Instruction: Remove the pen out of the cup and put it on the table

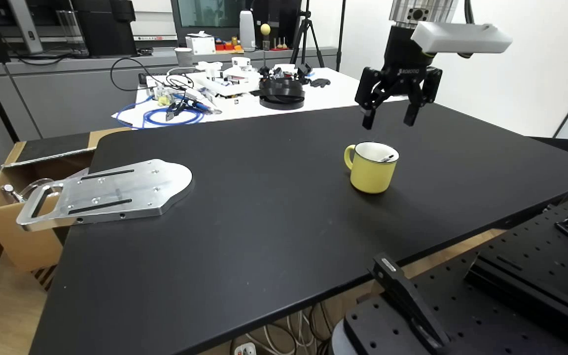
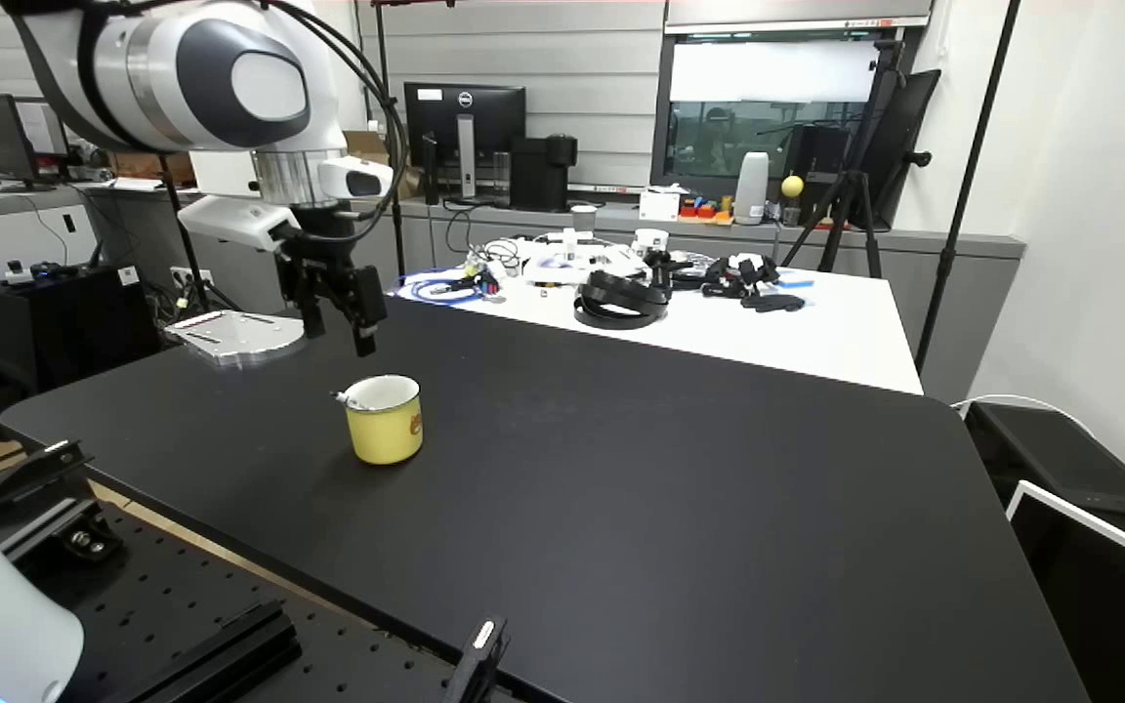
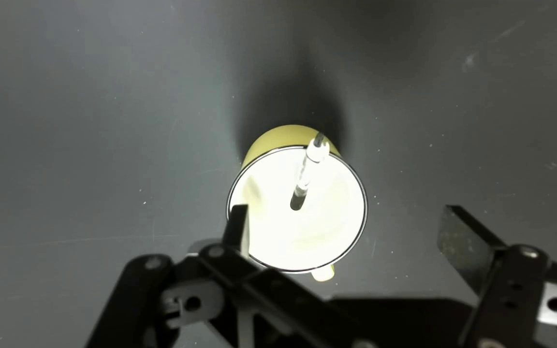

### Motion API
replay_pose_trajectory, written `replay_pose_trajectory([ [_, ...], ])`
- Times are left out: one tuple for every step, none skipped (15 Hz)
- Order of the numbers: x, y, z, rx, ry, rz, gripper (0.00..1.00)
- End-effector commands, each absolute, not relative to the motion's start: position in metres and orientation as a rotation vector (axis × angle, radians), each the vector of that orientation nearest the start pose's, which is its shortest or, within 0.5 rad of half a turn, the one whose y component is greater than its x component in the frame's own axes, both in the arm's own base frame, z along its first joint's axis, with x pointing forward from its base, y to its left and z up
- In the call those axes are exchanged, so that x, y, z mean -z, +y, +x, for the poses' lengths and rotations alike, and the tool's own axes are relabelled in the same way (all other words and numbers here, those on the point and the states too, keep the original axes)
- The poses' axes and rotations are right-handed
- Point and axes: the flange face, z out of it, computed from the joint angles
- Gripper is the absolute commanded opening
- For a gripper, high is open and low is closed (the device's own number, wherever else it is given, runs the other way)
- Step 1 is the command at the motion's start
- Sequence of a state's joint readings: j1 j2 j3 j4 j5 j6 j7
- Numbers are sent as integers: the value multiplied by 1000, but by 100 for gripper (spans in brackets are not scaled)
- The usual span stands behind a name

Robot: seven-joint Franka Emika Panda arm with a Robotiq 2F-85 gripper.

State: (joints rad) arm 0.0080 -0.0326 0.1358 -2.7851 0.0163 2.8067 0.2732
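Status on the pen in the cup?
Jaws open, empty, above the cup. Pen leaning inside, top end poking out. Nothing seen blocking it from above.

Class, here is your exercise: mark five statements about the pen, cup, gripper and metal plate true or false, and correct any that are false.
1. The pen leans inside the yellow cup, one end past the rim. True.
2. The cup lies on its side. False: it stands upright on the black table.
3. The gripper is open above the cup. True.
4. The gripper is clamped on the pen. False: it touches neither pen nor cup.
5. The silver metal plate juts past the black table's edge. True.
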Motion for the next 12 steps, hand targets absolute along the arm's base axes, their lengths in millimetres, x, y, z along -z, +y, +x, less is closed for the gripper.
replay_pose_trajectory([
  [-211,54,383,69,237,-3098,100],
  [-208,54,382,63,236,-3093,100],
  [-204,55,382,62,238,-3088,100],
  [-202,55,381,54,237,-3084,100],
  [-199,55,381,54,238,-3081,100],
  [-196,55,380,48,238,-3077,100],
  [-194,55,380,47,238,-3074,100],
  [-191,55,380,50,239,-3071,100],
  [-189,55,379,50,238,-3068,100],
  [-187,54,379,52,243,-3066,100],
  [-185,54,379,48,242,-3063,100],
  [-183,53,378,46,245,-3060,100],
])
